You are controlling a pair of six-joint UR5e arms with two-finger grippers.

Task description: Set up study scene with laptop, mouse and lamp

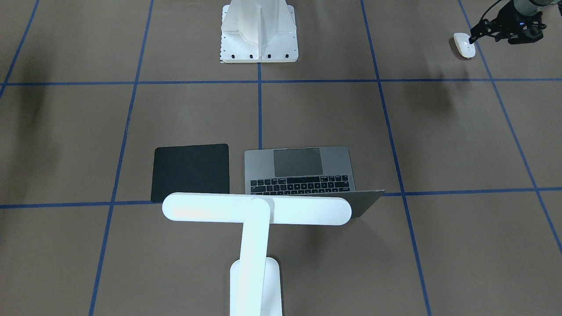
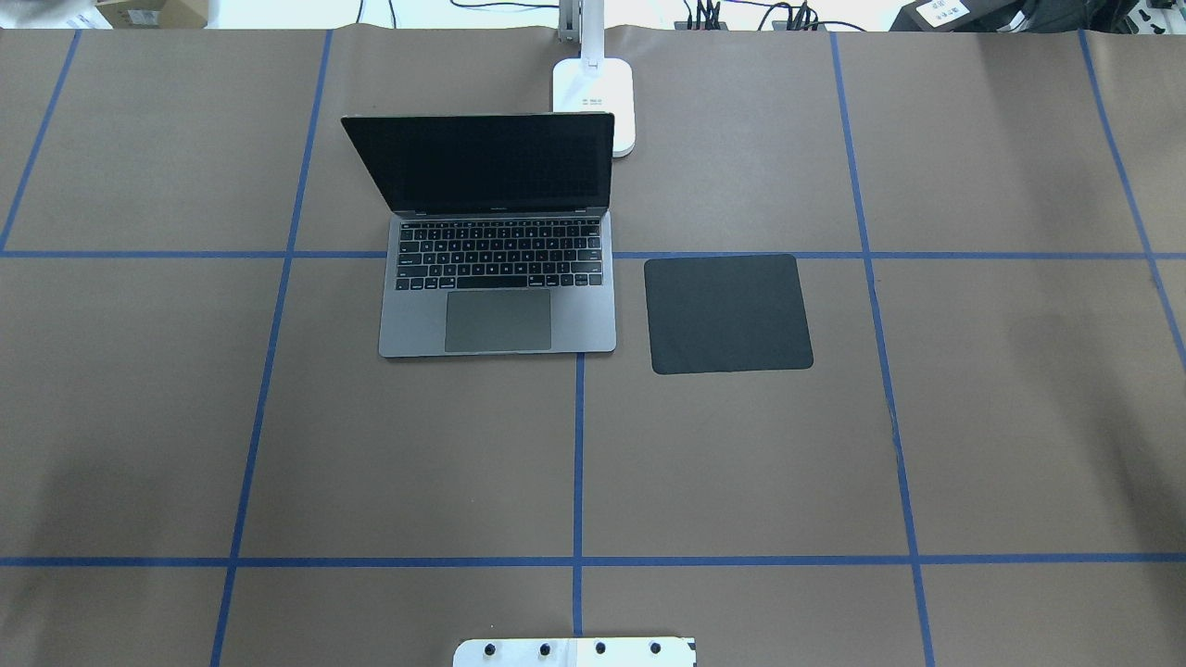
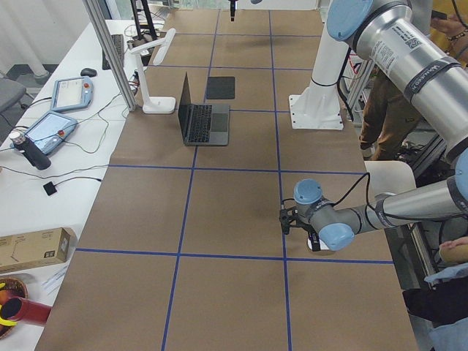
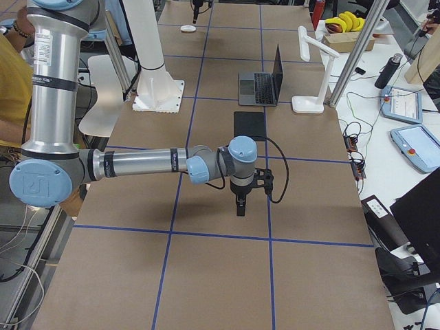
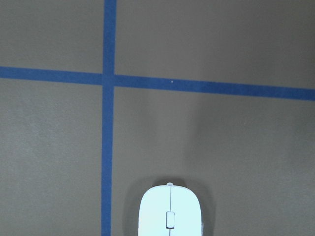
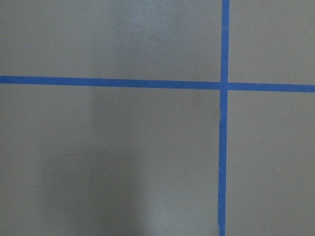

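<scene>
Mouse point(image 5: 170, 214), white, lies on the brown table point(image 5: 221, 147) directly beneath the left gripper point(image 1: 476, 36), fingertip at its edge; the forearm is low and level, and the jaws are wide open. Right gripper point(image 4: 239, 204) points straight down above bare table, forearm level, jaws likewise wide open. Laptop point(image 2: 500, 278), open, and lamp point(image 1: 257, 208) stand well apart from both grippers, with a black mat point(image 2: 727, 313) just beside the laptop.

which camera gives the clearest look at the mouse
The left wrist-mounted view: the mouse sits close at bottom centre, its centre line and wheel clear, though the frame edge cuts off part of it. The front-facing view shows it nearly whole but small, top right; the exterior right view shows a distant white speck; overhead misses it.
</scene>
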